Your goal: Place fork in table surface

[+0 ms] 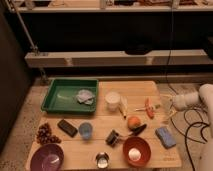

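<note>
No legible text, labels, numbers on any object.

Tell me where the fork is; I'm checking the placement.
In the camera view, the fork sits near the right edge of the table surface, crossing under the orange stick, with the gripper close beside it at that edge.

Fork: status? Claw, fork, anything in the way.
Claw open, at the table right edge. Fork looks down on table beside it, partly under orange stick. Orange stick lies across the fork.
</note>
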Action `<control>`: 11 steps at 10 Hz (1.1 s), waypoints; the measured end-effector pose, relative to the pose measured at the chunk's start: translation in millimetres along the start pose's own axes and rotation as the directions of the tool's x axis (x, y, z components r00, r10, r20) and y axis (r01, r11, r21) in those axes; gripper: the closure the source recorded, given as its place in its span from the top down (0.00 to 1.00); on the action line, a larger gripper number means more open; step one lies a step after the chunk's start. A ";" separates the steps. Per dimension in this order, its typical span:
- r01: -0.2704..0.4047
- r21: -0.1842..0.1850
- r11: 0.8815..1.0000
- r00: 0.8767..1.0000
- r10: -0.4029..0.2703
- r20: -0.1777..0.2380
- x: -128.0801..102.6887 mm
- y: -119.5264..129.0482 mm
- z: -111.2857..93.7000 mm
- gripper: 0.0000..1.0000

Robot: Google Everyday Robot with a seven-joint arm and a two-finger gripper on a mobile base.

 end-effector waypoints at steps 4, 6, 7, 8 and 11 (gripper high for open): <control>0.006 -0.019 1.000 1.000 -0.006 0.000 -5.8 -5.4 7.4 0.80; 0.051 -0.035 0.998 0.998 -0.052 -0.030 -15.1 -8.3 12.9 0.80; 0.085 -0.034 0.996 0.995 -0.087 -0.051 -18.1 -6.7 14.1 0.80; 0.154 -0.026 0.988 0.984 -0.156 -0.088 -23.2 -0.9 15.1 0.80; 0.257 -0.005 0.966 0.956 -0.255 -0.143 -31.6 11.7 16.1 0.80</control>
